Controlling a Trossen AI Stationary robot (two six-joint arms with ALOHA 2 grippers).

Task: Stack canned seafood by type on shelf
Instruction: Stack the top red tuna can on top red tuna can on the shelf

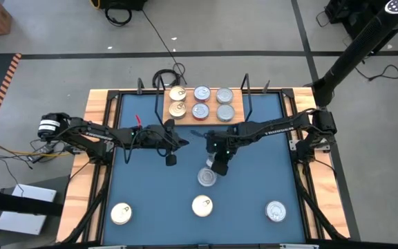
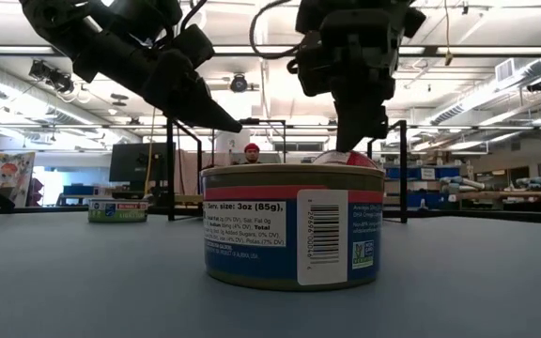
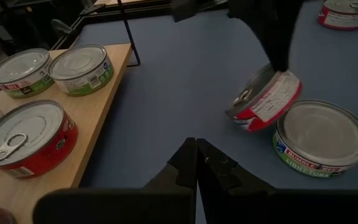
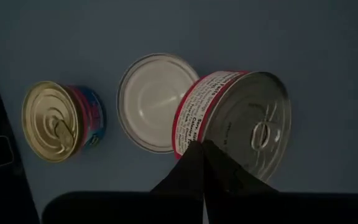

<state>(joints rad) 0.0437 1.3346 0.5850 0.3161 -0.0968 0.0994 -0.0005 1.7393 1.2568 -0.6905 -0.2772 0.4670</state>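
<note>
Right gripper (image 1: 214, 168) hangs just below table centre with its fingers pinched on the rim of a red-sided can (image 4: 235, 121). That can is off the table and tilted, its pull-tab lid facing outward; in the left wrist view it (image 3: 265, 99) hangs just above and beside a green-labelled can (image 3: 319, 140) standing flat on the blue table (image 1: 254, 187). In the high view that standing can (image 1: 206, 178) sits at about 7 o'clock from the right gripper.

Left gripper (image 1: 171, 160) hovers at about 9 o'clock from the right gripper, fingers pressed together and holding nothing.

The shelf (image 1: 200, 116), a light-wood board, lies at 12 o'clock on the table and carries six cans (image 1: 201, 94) in two rows of three: gold tops at its 9 o'clock end, silver tops elsewhere.

Three more cans stand along the table's 6 o'clock edge: a gold-topped one (image 1: 121, 214) toward 7 o'clock, another gold-topped one (image 1: 202, 205) at 6 o'clock and a silver-topped one (image 1: 276, 211) toward 5 o'clock.
</note>
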